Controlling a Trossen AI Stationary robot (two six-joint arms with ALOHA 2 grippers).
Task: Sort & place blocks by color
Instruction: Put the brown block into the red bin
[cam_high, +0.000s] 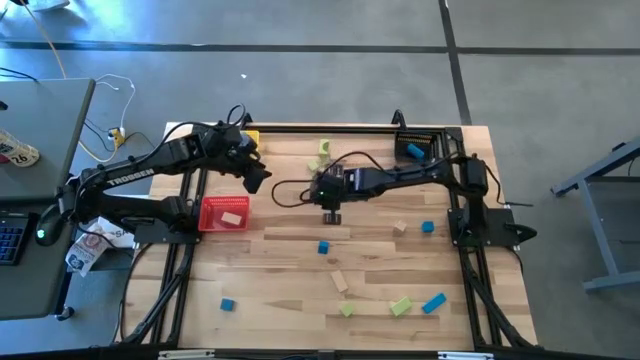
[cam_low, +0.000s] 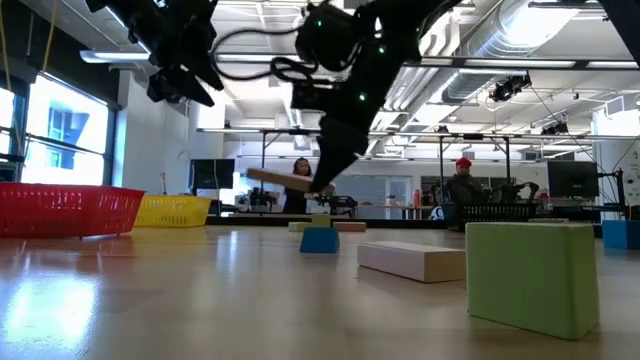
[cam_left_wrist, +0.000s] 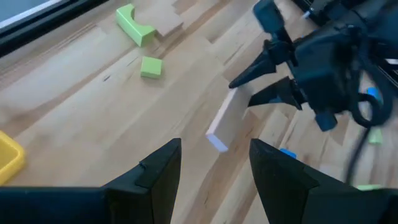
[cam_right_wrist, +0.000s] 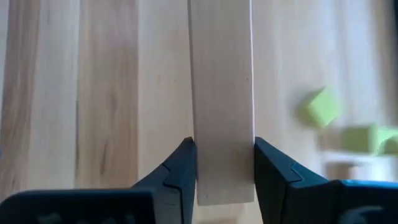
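Observation:
My right gripper (cam_right_wrist: 224, 168) is over the table's middle (cam_high: 322, 190), shut on a tan wood bar (cam_low: 283, 179) that is lifted off the table. My left gripper (cam_left_wrist: 214, 168) is open and empty. It hangs high near the red bin (cam_high: 225, 213), and its wrist view faces the bar (cam_left_wrist: 225, 119). Loose blocks lie flat on the table: blue ones (cam_high: 323, 246) (cam_high: 427, 228) (cam_high: 227, 304), tan ones (cam_high: 340, 281) (cam_high: 399, 229), and green ones (cam_high: 401, 306) (cam_high: 324, 150). A tan block (cam_high: 232, 217) lies in the red bin. My right gripper pinches the tan bar between its two fingers (cam_right_wrist: 180, 171), at one end (cam_right_wrist: 222, 180), on its two long side faces. The bar sticks out from the fingertips, roughly crosswise to them. It hangs clear of the table, close to level, with its free end (cam_low: 255, 174) slightly higher.
A yellow bin (cam_high: 248, 135) stands at the far left. A black bin (cam_high: 420, 140) at the far right holds a blue block (cam_high: 413, 151). The arms' frames run along both table sides. People (cam_low: 462, 180) stand in the room behind. A laptop desk is to the left.

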